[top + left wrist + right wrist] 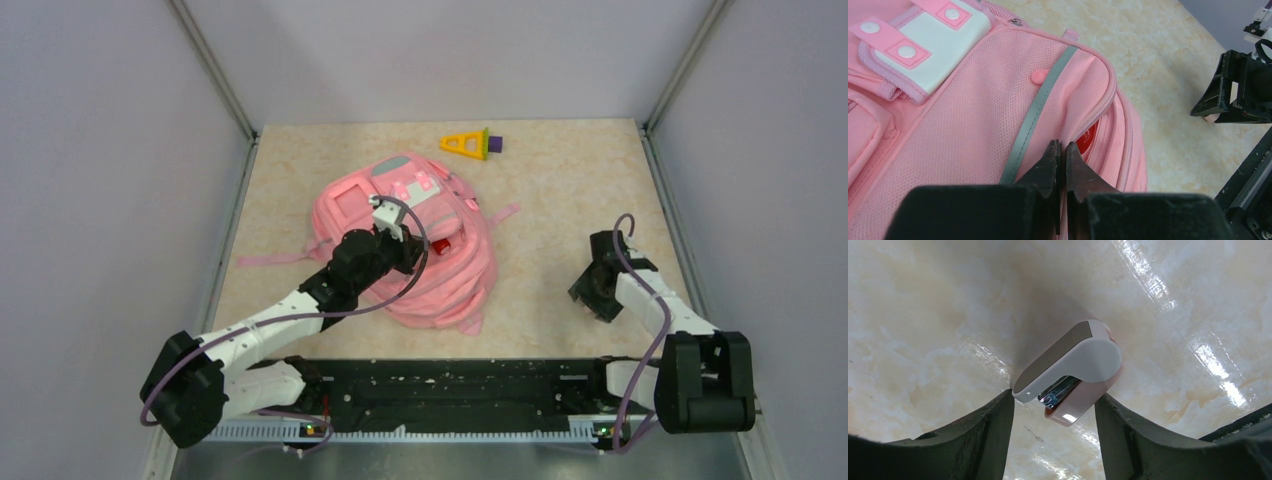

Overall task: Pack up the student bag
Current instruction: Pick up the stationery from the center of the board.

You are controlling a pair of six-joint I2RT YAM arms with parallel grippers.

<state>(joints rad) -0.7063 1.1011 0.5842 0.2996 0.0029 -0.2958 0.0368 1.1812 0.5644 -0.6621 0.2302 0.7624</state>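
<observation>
1. Top external view: the student bag [455,285] lies flat on the counter [560,200], left of centre, front pockets up. That leaves its zipped side facing the right arm. The left tool [418,250] rests on the bag at its right edge, beside a red item [443,246] that shows in the gap there. The right tool [597,290] points down at the counter, well apart from the bag. A yellow triangle toy [468,143] sits alone near the far edge, probably waiting its turn.

2. Left wrist view: the left tool's fingers are pressed together, tips right at the seam where the bag's main compartment gapes. The red item peeks out just beyond them. Whether a fold of fabric or a zip pull is pinched between them cannot be told. My guess is that the tool sits there to keep the mouth of the bag held open for loading.

3. Right wrist view: the right tool stands partly open, one finger on each side of a small white-and-pink stapler [1083,357] lying on the counter. The left finger is at the stapler's corner and the other is just beside it, so nothing is clamped yet. Straddling it this way lines up a pick, likely the next thing to go into the bag.
</observation>
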